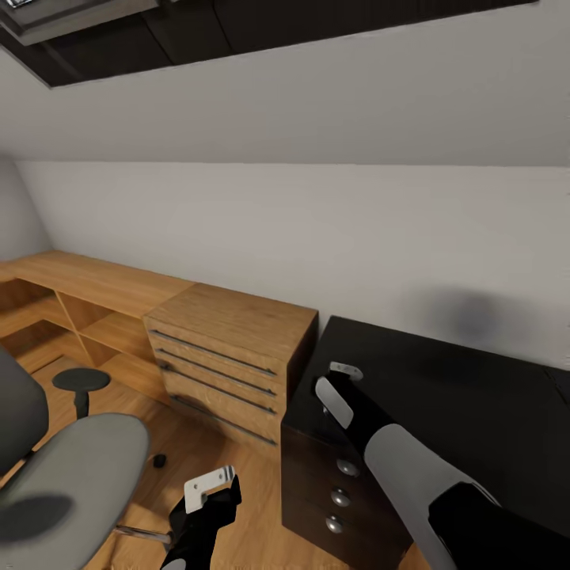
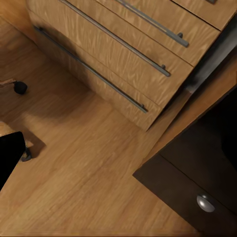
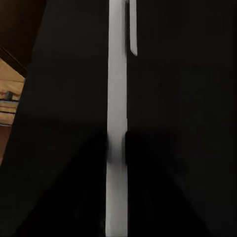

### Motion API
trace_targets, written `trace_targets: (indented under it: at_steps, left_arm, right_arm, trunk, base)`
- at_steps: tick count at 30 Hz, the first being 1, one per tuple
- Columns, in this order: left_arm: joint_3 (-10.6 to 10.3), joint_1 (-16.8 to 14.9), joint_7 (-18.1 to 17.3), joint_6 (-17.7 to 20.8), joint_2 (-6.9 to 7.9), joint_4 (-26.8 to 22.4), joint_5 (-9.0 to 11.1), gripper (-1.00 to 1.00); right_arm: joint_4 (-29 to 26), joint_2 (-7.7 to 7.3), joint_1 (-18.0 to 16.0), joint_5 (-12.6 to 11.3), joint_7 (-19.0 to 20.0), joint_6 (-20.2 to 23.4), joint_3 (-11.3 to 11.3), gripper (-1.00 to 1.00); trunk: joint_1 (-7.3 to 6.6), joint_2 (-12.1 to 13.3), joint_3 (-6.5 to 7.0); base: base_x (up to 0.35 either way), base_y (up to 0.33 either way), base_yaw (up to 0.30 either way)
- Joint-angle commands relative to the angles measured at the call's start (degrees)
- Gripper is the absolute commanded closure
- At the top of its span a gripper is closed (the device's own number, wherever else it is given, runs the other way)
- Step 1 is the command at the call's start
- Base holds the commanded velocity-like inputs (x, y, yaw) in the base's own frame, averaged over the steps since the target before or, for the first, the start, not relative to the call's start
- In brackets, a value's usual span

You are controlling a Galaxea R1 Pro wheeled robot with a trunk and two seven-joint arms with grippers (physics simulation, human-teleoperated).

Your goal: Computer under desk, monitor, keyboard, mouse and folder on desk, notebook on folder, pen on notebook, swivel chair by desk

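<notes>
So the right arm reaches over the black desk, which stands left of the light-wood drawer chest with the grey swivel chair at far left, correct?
One thing is off: the black desk stands to the right of the light-wood drawer chest, not left, as the head view shows. The right arm does reach over it, and the grey swivel chair is at far left.

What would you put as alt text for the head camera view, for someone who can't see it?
The robot's right gripper hangs over the corner of a black desk with round silver knobs, against a white wall. Left of the desk stands a light-wood drawer chest, with a grey swivel chair at the lower left and the left gripper low over the wood floor.
</notes>
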Motion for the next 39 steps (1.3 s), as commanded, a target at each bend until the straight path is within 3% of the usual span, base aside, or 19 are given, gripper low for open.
trace_targets:
  at_steps: [1, 2, 5, 6, 8, 12, 17, 19, 22, 23, 24, 39]
  left_arm:
    - [0.0, 0.0, 0.3, 0.2, 0.0, -0.1, 0.4, -1.0]
    - [0.0, 0.0, 0.3, 0.2, 0.0, 0.0, 0.4, -1.0]
    - [0.1, 0.0, 0.3, 0.3, 0.0, 0.2, 0.5, -1.0]
    - [0.2, 0.0, 0.2, 0.4, 0.0, 0.5, 0.6, -1.0]
    - [0.2, 0.0, 0.2, 0.6, -0.02, 2.0, 0.6, -1.0]
    - [0.2, 0.0, -0.1, 0.7, -0.2, 5.9, 0.7, -1.0]
    - [0.2, 0.0, -0.2, 0.8, -0.25, 7.6, 0.8, -1.0]
    - [0.2, -1.6, -0.2, 0.9, -0.75, 13.5, 0.8, -1.0]
    - [0.2, -3.3, -0.3, 0.9, -1.18, 16.9, 1.0, -1.0]
    - [0.2, -4.0, -0.4, 0.9, -1.29, 18.2, 1.3, -1.0]
    - [0.3, -5.6, -0.8, 0.9, -1.4, 20.5, 3.8, -1.0]
    - [0.3, -5.7, -0.7, 0.7, -1.23, 20.4, 4.0, -1.0]
  right_arm:
    - [-0.7, 0.0, 0.0, -0.3, -0.3, 0.4, 0.2, 1.0]
    - [-2.0, 0.0, 0.3, -0.3, -0.3, 0.9, 0.2, 1.0]
    - [-6.9, -1.91, 1.7, -0.3, -0.3, 2.8, 0.1, 1.0]
    - [-10.9, -3.29, 3.2, -0.3, -0.3, 3.7, 0.1, 1.0]
    - [-15.6, -4.69, 5.3, -0.3, -0.3, 4.2, 0.2, 1.0]
    - [-24.6, -6.43, 9.5, -0.3, -1.4, 4.8, 0.1, 1.0]
    - [-29.3, -6.81, 10.9, -0.6, -3.2, 5.0, 0.1, 1.0]
    - [-30.6, -6.89, 11.1, -0.9, -3.6, 5.0, 0.1, 1.0]
    - [-30.8, -6.91, 11.2, -1.0, -3.7, 5.0, 0.1, 1.0]
    - [-30.9, -6.91, 11.2, -1.0, -3.7, 5.1, 0.1, 1.0]
    - [-31.1, -6.92, 11.4, -1.0, -3.7, 5.1, 0.1, 1.0]
    - [-32.6, -6.92, 11.9, -1.4, -4.6, 4.6, 0.0, 1.0]
  trunk:
    - [-0.25, 0.4, 0.13]
    - [-0.47, 0.8, 0.31]
    - [-1.13, 2.0, 0.85]
    - [-1.35, 2.4, 1.03]
    - [-1.79, 3.2, 1.39]
    - [-2.67, 4.8, 2.11]
    - [-3.77, 6.8, 3.01]
    - [-4.21, 7.6, 3.37]
    - [-4.86, 8.8, 3.9]
    - [-5.08, 9.2, 4.08]
    - [-5.3, 9.6, 4.26]
    - [-8.6, 15.6, 6.96]
  base:
    - [-0.288, 0.0, 0.0]
    - [-0.306, 0.0, 0.0]
    - [-0.324, 0.0, 0.0]
    - [-0.333, 0.0, 0.0]
    - [-0.335, 0.0, 0.0]
    - [-0.329, 0.0, 0.0]
    - [-0.149, 0.0, 0.0]
    - [-0.021, 0.0, 0.0]
    - [-0.006, 0.0, 0.0]
    - [-0.003, 0.0, 0.0]
    - [0.0, 0.0, 0.0]
    - [0.0, 0.0, 0.0]
